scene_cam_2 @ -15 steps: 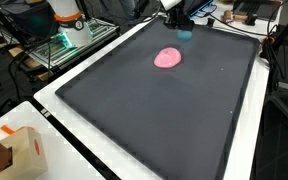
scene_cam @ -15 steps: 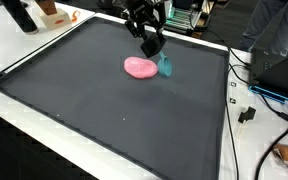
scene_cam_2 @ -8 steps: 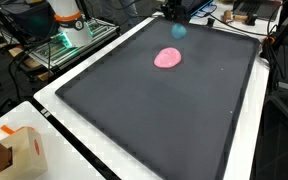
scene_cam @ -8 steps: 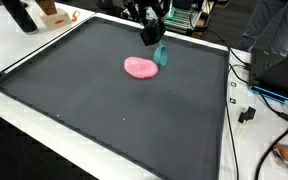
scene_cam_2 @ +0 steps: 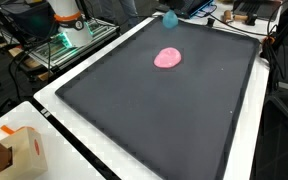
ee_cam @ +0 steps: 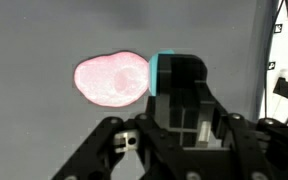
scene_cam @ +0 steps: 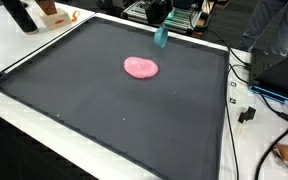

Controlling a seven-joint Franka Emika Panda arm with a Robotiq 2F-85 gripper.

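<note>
A flat pink blob (scene_cam: 140, 68) (scene_cam_2: 167, 58) (ee_cam: 111, 79) lies on the black mat (scene_cam: 104, 115) (scene_cam_2: 154, 115) near its far edge. My gripper (scene_cam: 158, 14) (ee_cam: 180, 78) hangs high above the mat's far edge, mostly cut off at the top of both exterior views. It is shut on a small teal object (scene_cam: 161, 37) (scene_cam_2: 170, 19) (ee_cam: 161, 74), which hangs in the air beyond the blob. In the wrist view the teal object shows as a strip beside the black fingers (ee_cam: 188, 90), right of the pink blob far below.
A raised rim borders the mat on a white table (scene_cam: 29, 45). Cables and plugs (scene_cam: 248, 108) lie along one side, with a person (scene_cam: 276, 30) behind. An orange-and-white box (scene_cam_2: 12, 150) sits at a near corner, and lab equipment (scene_cam_2: 69, 22) stands at the far side.
The gripper has risen from beside the pink blob, carrying the teal object up and toward the mat's far edge. The blob has not moved.
</note>
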